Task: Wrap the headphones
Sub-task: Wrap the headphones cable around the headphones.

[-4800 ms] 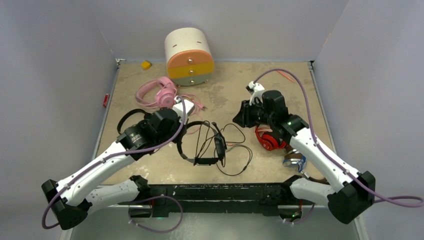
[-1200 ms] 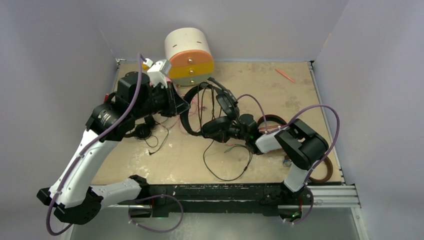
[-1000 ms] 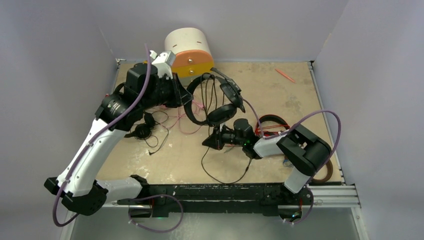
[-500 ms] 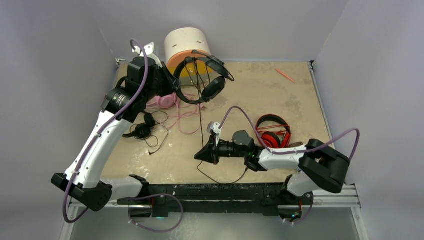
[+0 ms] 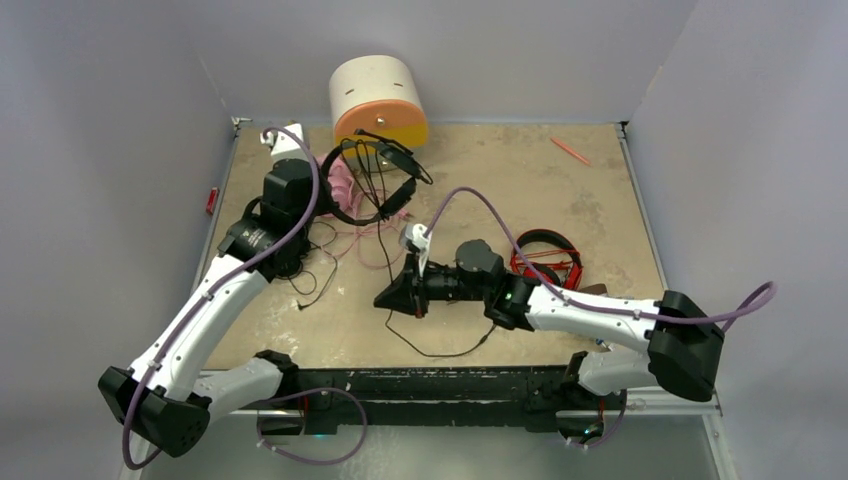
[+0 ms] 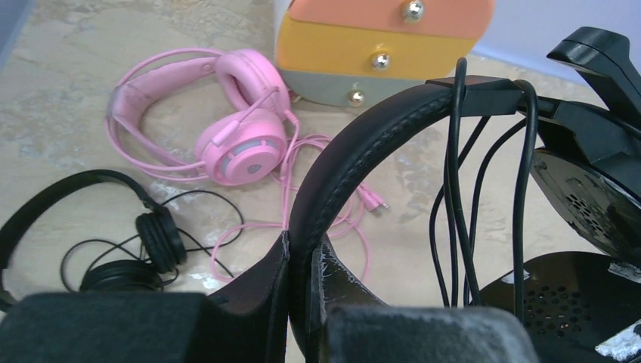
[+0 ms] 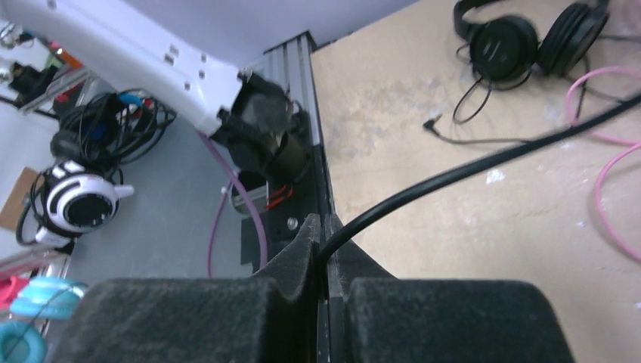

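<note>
Since half a second ago the left gripper [image 6: 301, 299] has carried the large black headphones [image 5: 372, 180] down and left in the top view, away from the drawer box [image 5: 378, 95]. The right gripper [image 7: 323, 253] has moved a little to the left.

The left gripper is closed on the padded band of these headphones, at the bottom middle of its wrist view. The right gripper is closed on their thin black cable [image 7: 469, 170], which runs up to the right from its fingers.

I count four headphones: two black, one pink, one red. The pink headphones [image 6: 234, 136] lie at the upper left of the left wrist view, in front of the box. The small black headphones [image 6: 143, 249] lie at the lower left of that view. The red headphones [image 5: 540, 265] lie right of centre on the table [image 5: 580, 200] in the top view.

In the top view the left arm covers most of the pink and small black pairs. The right arm crosses something brown that I cannot identify.
</note>
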`<action>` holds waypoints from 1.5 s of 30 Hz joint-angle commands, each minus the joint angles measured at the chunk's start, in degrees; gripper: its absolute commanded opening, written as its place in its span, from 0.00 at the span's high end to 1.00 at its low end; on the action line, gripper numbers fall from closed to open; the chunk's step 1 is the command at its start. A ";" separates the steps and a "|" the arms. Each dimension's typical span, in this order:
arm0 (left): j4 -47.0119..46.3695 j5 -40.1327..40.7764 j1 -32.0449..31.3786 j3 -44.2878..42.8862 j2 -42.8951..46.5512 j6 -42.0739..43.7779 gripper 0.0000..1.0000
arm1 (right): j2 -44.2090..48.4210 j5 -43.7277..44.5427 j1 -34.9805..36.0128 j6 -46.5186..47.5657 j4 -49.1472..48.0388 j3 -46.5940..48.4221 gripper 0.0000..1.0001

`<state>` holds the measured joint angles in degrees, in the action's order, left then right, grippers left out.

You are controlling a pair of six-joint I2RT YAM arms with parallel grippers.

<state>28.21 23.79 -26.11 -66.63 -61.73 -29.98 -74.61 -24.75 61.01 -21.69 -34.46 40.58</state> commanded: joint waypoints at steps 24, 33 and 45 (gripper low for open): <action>4.59 -3.01 -0.14 9.15 0.53 16.27 1.00 | -11.93 38.74 0.25 18.33 62.43 46.19 0.98; 5.61 -4.20 -2.63 10.89 -1.11 17.05 1.00 | -11.71 53.70 -0.86 21.43 58.55 44.86 0.89; 5.70 -4.93 -4.32 11.49 -1.70 17.67 1.00 | -14.51 53.86 -7.25 20.99 58.40 46.06 0.84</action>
<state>34.28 19.40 -29.69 -55.37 -63.31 -13.87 -88.82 25.28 55.68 -1.54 26.20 84.05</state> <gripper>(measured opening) 0.053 0.153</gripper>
